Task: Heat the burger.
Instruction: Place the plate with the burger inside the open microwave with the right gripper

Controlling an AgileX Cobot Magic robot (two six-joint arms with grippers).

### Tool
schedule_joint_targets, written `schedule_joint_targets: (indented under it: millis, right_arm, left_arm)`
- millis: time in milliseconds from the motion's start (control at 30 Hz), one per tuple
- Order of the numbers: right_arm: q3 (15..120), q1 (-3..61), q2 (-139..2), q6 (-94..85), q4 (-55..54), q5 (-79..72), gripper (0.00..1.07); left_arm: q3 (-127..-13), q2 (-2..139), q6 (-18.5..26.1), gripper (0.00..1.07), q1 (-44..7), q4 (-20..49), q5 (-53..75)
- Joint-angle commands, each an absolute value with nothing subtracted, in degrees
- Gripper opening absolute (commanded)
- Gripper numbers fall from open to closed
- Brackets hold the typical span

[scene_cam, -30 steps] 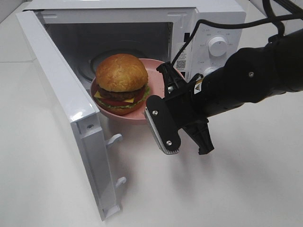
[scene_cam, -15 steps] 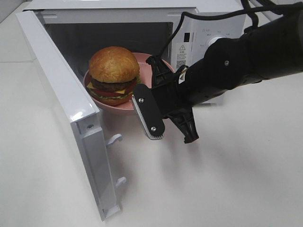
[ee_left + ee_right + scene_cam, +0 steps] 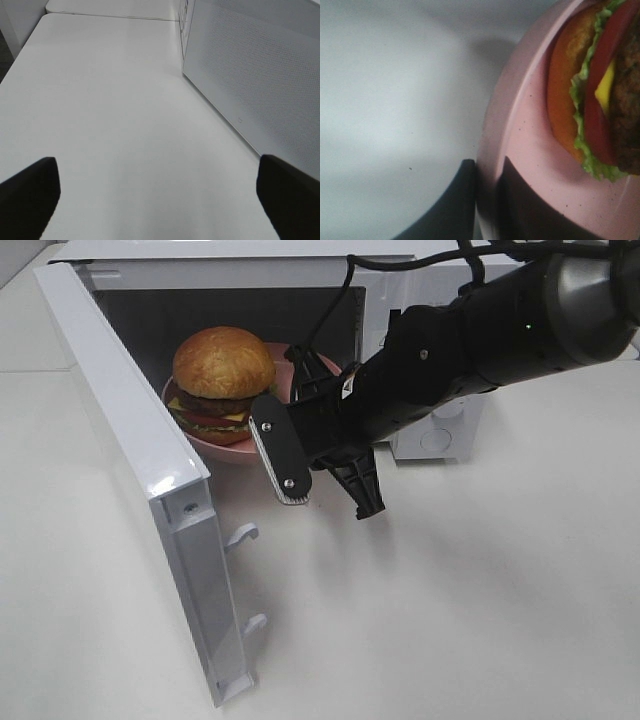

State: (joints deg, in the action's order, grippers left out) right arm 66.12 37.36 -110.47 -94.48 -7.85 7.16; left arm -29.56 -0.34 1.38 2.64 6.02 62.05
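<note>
Burger (image 3: 222, 375) on pink plate (image 3: 215, 448): shifted left and farther into the mouth of the open microwave (image 3: 430, 435) since a second ago. Right gripper (image 3: 487, 195): pinched on the plate's right rim. Door (image 3: 130, 440): swung out, left. Left gripper (image 3: 160, 195): jaws wide, empty, over plain white table (image 3: 450, 620).

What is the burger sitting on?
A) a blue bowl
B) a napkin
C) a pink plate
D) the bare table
C: the burger sits on a pink plate, whose rim shows all around below the bun.
</note>
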Motion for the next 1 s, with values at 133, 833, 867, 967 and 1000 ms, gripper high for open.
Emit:
schedule_joint_targets:
  millis: [133,833,867,967,1000]
  right_arm:
    - [70.4,37.2,-111.6,-90.2,-5.2,6.3,0.01]
    - [84.6,36.4,-120.4,-83.1,2.6,10.7,0.01]
    - [85.9,36.4,-121.3,-82.0,3.8,11.7,0.01]
    - [87.7,36.4,-122.6,-79.7,3.8,11.7,0.02]
    - [87.7,36.4,-122.6,-79.7,3.8,11.7,0.02]
  left_arm:
    - [-29.5,-0.9,1.4,1.0,2.8,6.1,61.1]
    - [-29.5,-0.9,1.4,1.0,2.8,6.1,61.1]
    - [-29.5,-0.9,1.4,1.0,2.8,6.1,61.1]
    - [-29.5,-0.9,1.4,1.0,2.8,6.1,61.1]
    - [-29.5,-0.9,1.4,1.0,2.8,6.1,61.1]
